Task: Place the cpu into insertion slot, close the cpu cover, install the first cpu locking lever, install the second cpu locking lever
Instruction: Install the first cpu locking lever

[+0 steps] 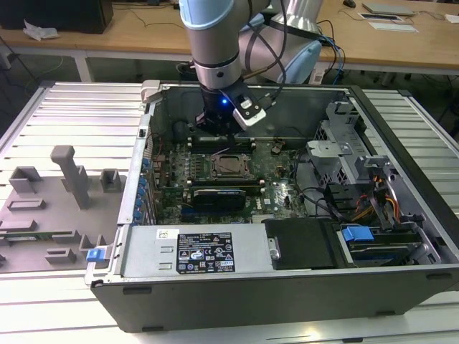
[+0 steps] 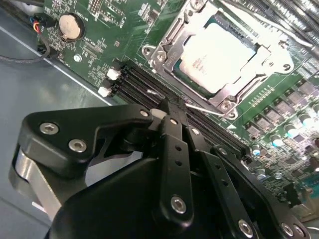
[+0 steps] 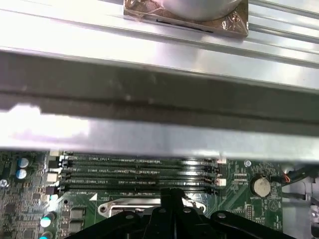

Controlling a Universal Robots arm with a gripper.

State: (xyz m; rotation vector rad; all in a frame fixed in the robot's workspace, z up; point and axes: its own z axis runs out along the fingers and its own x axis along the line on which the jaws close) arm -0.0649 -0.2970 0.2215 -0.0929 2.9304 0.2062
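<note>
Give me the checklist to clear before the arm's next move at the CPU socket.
1. cpu lying flat and square: ok.
2. cpu cover down around the chip: ok.
3. Cover latched: cannot tell; a thin metal rod lies along its edge.
4. gripper shut, tips above the memory slots beside the cover: ok.
5. Anything pinched between the fingers: cannot tell.
</note>
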